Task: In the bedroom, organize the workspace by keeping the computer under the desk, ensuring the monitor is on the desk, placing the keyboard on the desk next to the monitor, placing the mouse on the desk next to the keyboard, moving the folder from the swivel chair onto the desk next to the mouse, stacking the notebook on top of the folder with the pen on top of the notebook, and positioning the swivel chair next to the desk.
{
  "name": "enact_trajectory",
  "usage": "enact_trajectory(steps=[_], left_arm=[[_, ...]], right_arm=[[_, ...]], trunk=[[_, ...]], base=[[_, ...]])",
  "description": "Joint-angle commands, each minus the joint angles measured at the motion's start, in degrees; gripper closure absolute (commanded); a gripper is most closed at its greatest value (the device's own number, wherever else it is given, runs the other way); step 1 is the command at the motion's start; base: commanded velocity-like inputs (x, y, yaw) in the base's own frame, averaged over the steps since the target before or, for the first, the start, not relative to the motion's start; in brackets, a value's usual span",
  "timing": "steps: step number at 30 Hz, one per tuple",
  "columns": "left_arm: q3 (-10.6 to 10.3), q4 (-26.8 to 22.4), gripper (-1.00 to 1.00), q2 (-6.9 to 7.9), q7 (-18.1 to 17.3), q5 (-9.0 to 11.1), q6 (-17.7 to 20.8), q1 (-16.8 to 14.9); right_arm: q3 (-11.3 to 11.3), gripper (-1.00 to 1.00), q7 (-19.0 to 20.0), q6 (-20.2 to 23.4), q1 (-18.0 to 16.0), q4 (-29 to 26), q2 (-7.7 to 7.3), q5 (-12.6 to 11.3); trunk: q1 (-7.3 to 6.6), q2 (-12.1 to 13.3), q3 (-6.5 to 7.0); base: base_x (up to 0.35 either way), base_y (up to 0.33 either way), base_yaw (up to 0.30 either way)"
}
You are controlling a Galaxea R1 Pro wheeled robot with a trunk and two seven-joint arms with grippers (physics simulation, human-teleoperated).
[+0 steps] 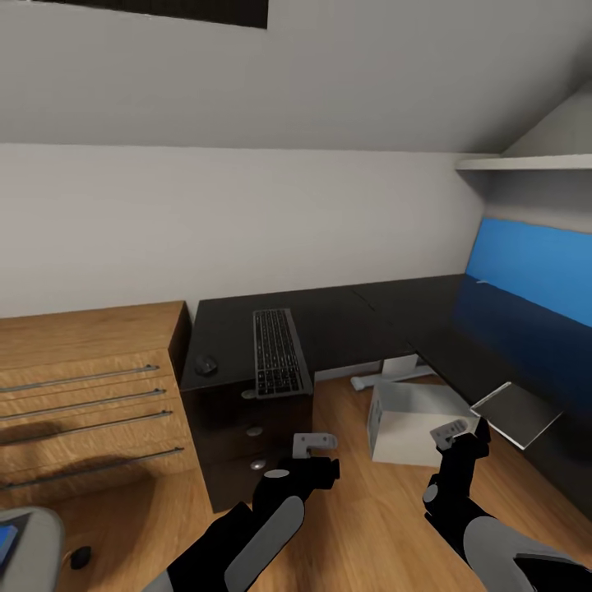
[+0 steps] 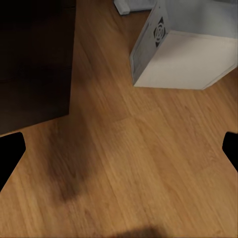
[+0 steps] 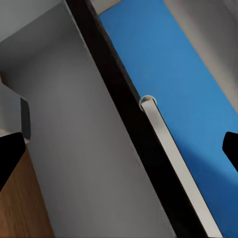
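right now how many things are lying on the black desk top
3: the keyboard near the left end, the mouse just left of it, and a grey notebook overhanging the right wing's edge. Others may be out of frame.

At about nine o'clock in the head view we see a light wood cabinet with four long metal handles running across its drawer fronts, one below another. Its top is bare. Near two o'clock a thin white wall shelf juts from the sloped wall. At eleven o'clock, along the upper edge, we see a dark rectangular panel set into the pale ceiling slope.
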Motion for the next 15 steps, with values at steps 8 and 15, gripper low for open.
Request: enact_trajectory(steps=[8,15], left_arm=[[-0.1,0.1,-1.0,0.01,0.5,0.4,0.1,-0.1],[0.0,0.2,-1.0,-0.65,-0.2,-0.2,-0.6,0.6]], right_arm=[[-0.3,-1.0,-0.1,-0.3,0.0,0.1,0.04,0.3],[0.4,-1.0,0.2,-0.6,-0.1,-0.3,0.73,0.4]], trunk=[[-1.77,3.2,1.38],[-2.86,5.2,2.28]], base=[[0.0,0.0,0.0],[0.0,0.0,0.0]])
